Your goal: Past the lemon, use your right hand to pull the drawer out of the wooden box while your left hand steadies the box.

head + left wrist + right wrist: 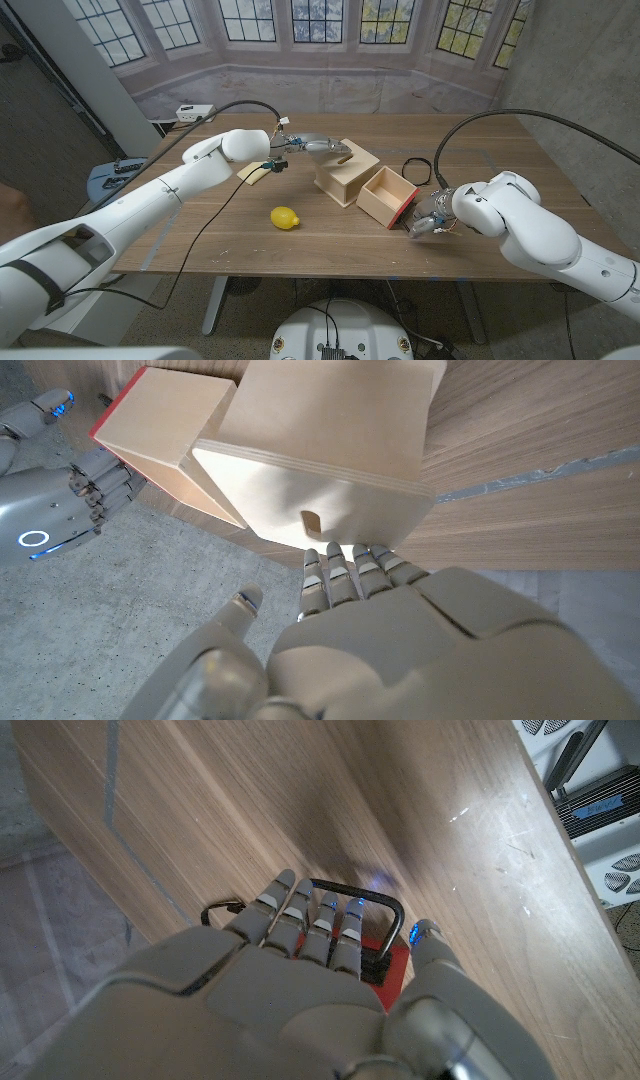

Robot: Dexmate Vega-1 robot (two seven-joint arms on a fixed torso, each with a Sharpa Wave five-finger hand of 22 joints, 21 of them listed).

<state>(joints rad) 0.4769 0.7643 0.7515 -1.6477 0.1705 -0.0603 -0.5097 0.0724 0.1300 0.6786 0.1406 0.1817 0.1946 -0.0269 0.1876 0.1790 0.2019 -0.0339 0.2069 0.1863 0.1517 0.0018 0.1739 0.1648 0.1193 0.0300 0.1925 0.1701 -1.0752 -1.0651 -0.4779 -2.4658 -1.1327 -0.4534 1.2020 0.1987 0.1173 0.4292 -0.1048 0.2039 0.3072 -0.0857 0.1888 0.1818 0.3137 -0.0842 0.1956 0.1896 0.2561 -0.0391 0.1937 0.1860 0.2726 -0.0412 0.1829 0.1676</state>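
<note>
— Where's the wooden box point(343, 171) now?

— Near the middle of the counter point(470, 245), a bit toward the far edge. The left hand point(322, 148) rests on top of it, fingers point(345, 565) laid over the top panel, tips near its slot.

— And the drawer point(387, 196)?

— Out of the box, sitting on the counter just beside it on the right-edge side, touching or nearly touching one corner of the box. It's open-topped, pale wood, with a red front point(403, 211) and a black wire handle point(372, 920).

— Does the right hand point(430, 218) have it?

— It sits right at that red front. From the wrist view its fingers point(313, 918) are curled down over the handle, thumb alongside, so it looks like a hold, though I can't see how firm it is.

— The lemon point(285, 217)?

— Lying by itself closer to the near edge, in front of the box and well apart from both hands. There's also a black cable point(417, 167) looped on the counter behind the drawer.
</note>
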